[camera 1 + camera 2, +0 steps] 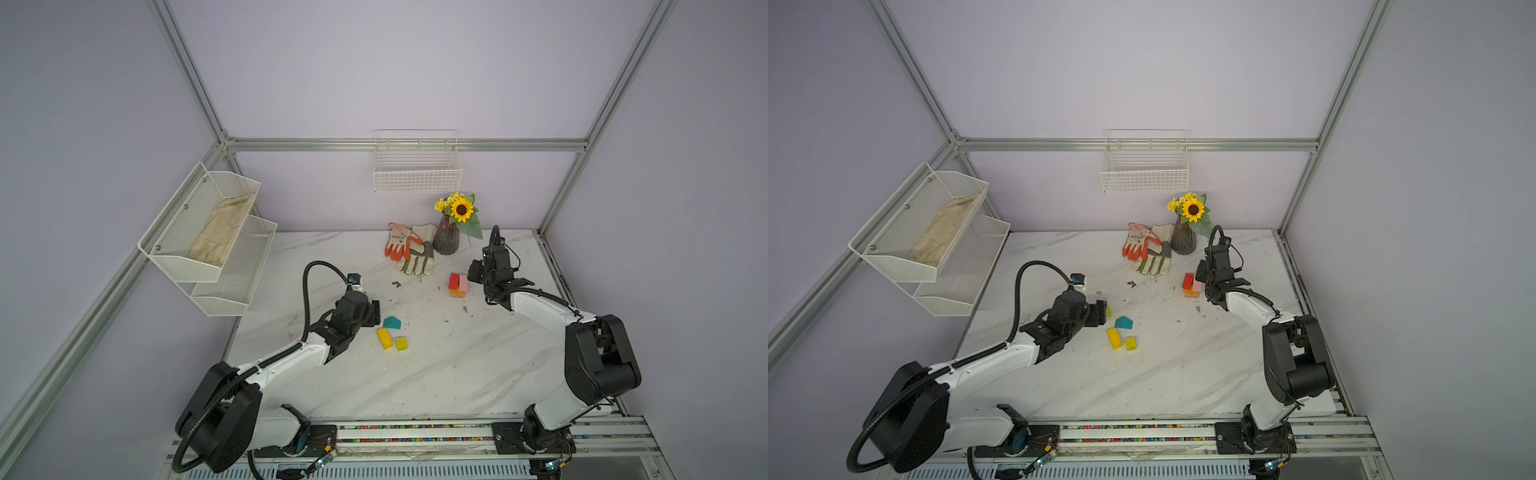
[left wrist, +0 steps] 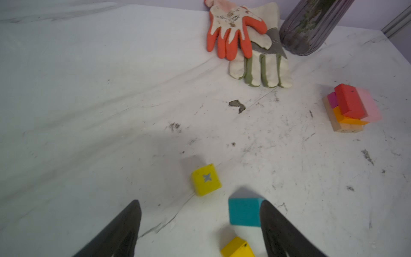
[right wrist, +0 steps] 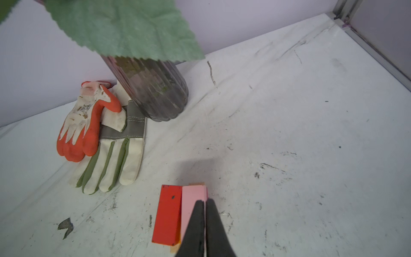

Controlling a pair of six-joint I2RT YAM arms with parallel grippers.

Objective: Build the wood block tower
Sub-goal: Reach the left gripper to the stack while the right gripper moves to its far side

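The tower (image 1: 458,286) (image 1: 1192,286) is a low stack at the right. A red bar (image 3: 169,213) and a pink bar (image 3: 192,198) lie side by side on orange and tan blocks (image 2: 347,124). My right gripper (image 3: 204,201) (image 1: 473,271) is shut and empty, its tips over the pink bar's edge. My left gripper (image 2: 200,203) (image 1: 1100,311) is open and low over the table. A teal block (image 2: 244,211) (image 1: 392,323) lies below, clear of its fingers. A yellow cube (image 2: 206,179) lies just ahead. A yellow bar (image 1: 385,338) and another yellow cube (image 1: 401,343) lie nearby.
Two work gloves (image 1: 409,249) and a dark vase (image 1: 446,240) with a sunflower stand at the back, close behind the tower. A wire basket (image 1: 417,174) hangs on the back wall. Mesh shelves (image 1: 208,232) jut from the left wall. Dirt specks dot the table.
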